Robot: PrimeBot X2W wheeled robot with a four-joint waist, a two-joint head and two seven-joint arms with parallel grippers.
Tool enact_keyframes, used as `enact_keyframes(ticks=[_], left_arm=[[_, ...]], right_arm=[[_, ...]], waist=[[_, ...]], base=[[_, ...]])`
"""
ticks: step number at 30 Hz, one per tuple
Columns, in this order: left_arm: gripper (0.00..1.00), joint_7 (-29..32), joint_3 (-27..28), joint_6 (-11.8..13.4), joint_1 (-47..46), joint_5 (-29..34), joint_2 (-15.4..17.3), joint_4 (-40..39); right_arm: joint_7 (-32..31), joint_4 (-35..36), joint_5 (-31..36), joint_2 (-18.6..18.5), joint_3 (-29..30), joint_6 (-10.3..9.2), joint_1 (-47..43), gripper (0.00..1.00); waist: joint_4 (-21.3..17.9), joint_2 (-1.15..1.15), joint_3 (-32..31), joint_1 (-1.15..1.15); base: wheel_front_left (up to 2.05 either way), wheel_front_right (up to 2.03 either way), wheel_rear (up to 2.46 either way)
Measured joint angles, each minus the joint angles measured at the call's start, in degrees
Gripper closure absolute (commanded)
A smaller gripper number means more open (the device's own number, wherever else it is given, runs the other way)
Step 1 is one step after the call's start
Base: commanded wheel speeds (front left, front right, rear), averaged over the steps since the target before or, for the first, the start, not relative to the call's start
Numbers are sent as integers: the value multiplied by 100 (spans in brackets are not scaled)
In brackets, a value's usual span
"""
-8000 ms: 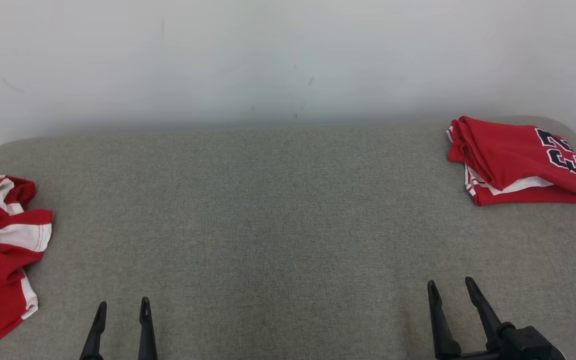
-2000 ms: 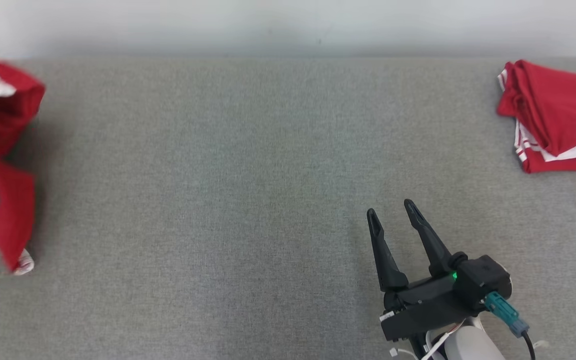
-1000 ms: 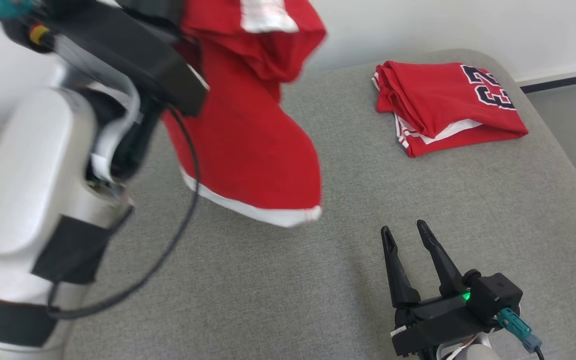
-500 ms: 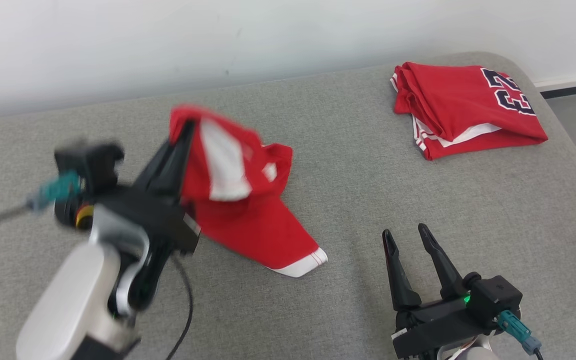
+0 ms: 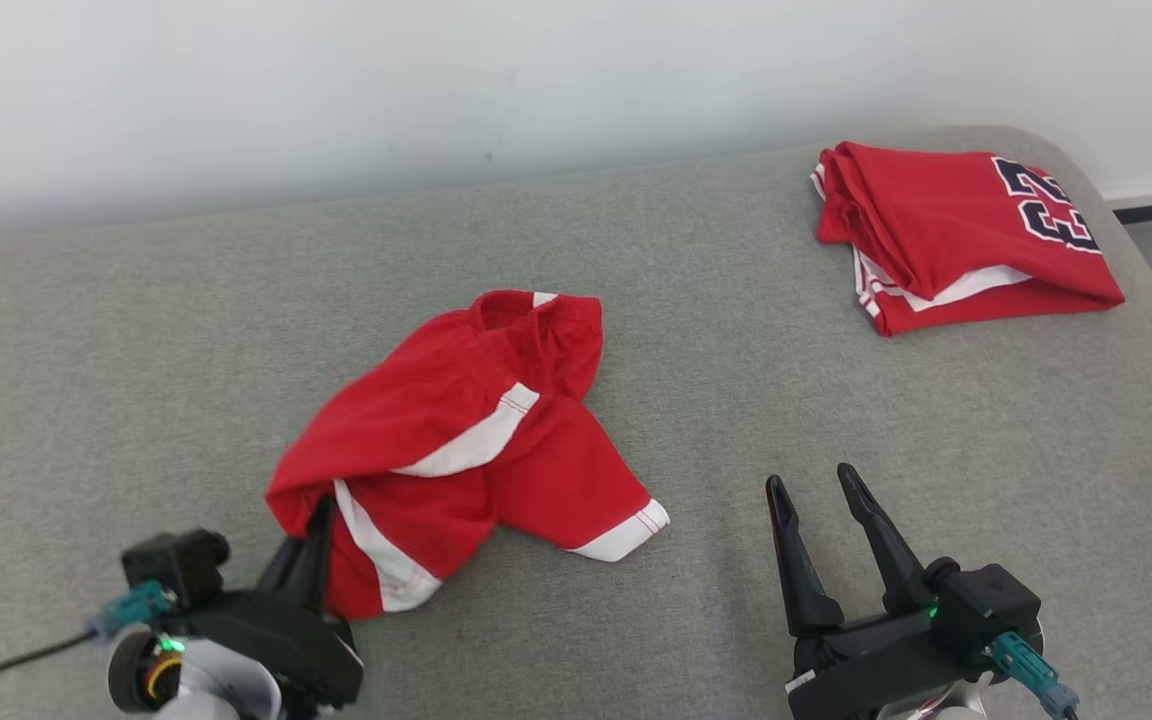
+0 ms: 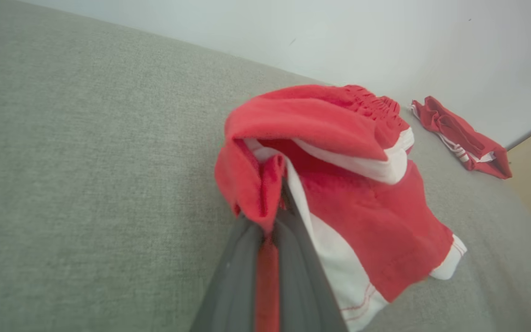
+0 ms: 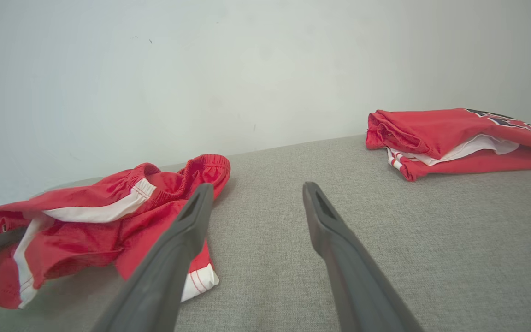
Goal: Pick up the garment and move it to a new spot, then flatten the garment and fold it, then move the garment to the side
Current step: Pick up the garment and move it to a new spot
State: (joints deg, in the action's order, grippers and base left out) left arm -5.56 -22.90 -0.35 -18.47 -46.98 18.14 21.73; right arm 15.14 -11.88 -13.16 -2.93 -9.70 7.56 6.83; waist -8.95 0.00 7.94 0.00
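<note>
A: Head view?
B: Garment (image 5: 456, 440) crumpled on the worktop (image 5: 136, 330), centre; left pincer (image 5: 316, 520) clamped on its near edge; right pincer (image 5: 811, 480) spread, empty.
A: Left wrist?
B: Fabric pinched between fingers (image 6: 242, 276).
A: Right wrist?
B: Two red pieces; folded jersey (image 7: 431, 129) at far corner, open worktop between.

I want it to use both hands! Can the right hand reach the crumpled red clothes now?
Probably yes. The right gripper is open, and just bare grey padding lies between it and the garment's white-trimmed corner. The left gripper is shut on the garment's other side.
</note>
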Motion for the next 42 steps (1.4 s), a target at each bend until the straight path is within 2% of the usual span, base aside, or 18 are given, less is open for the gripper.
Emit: enact_keyframes(ticks=[1,2,3,10,18,21,23,31,35,38,42], left_arm=[[98,-62,-56,-5,29,31,-18,67],[35,-125,-97,-11,51,92,-30,126],[0,-186,-114,-18,64,109,-59,175],[0,-693,-97,-46,187,222,-172,223],[0,-914,271,197,542,655,-11,-493],[0,-931,580,347,697,1002,59,-848],[0,-932,734,476,826,1444,60,-1194],[0,-933,1451,584,1555,2381,-341,-1900],[0,-933,1716,368,1866,2777,-561,-1995],[0,-940,1913,35,2117,3069,-786,-1841],[0,-940,2245,-225,2274,3259,-1021,-1739]], right_arm=[[0,-11,0,0,8,0,-5,0],[0,-18,-1,0,11,0,-8,0],[0,-23,-2,0,9,0,-9,0],[0,-31,-11,1,41,0,-75,0],[0,-18,-11,1,148,0,-201,0],[0,-13,-3,1,189,0,-216,0],[0,48,78,3,233,0,-215,0],[0,215,177,2,383,0,-237,0],[0,256,211,1,424,0,-309,0],[0,254,216,0,472,0,-396,0],[0,230,220,1,501,0,-495,0]], waist=[[23,0,-15,0],[45,0,-30,0],[69,0,-47,0],[230,0,-188,0],[436,0,-322,0],[495,0,-361,0],[521,0,-387,0],[530,0,-449,1],[517,0,-492,0],[534,0,-544,0],[567,0,-612,0]], base=[[0,0,0],[0,0,0],[0,0,0],[0,0,0],[0,0,0],[0,0,0],[0,0,0],[0,0,0],[0,0,0],[0,0,0],[0,0,0]])
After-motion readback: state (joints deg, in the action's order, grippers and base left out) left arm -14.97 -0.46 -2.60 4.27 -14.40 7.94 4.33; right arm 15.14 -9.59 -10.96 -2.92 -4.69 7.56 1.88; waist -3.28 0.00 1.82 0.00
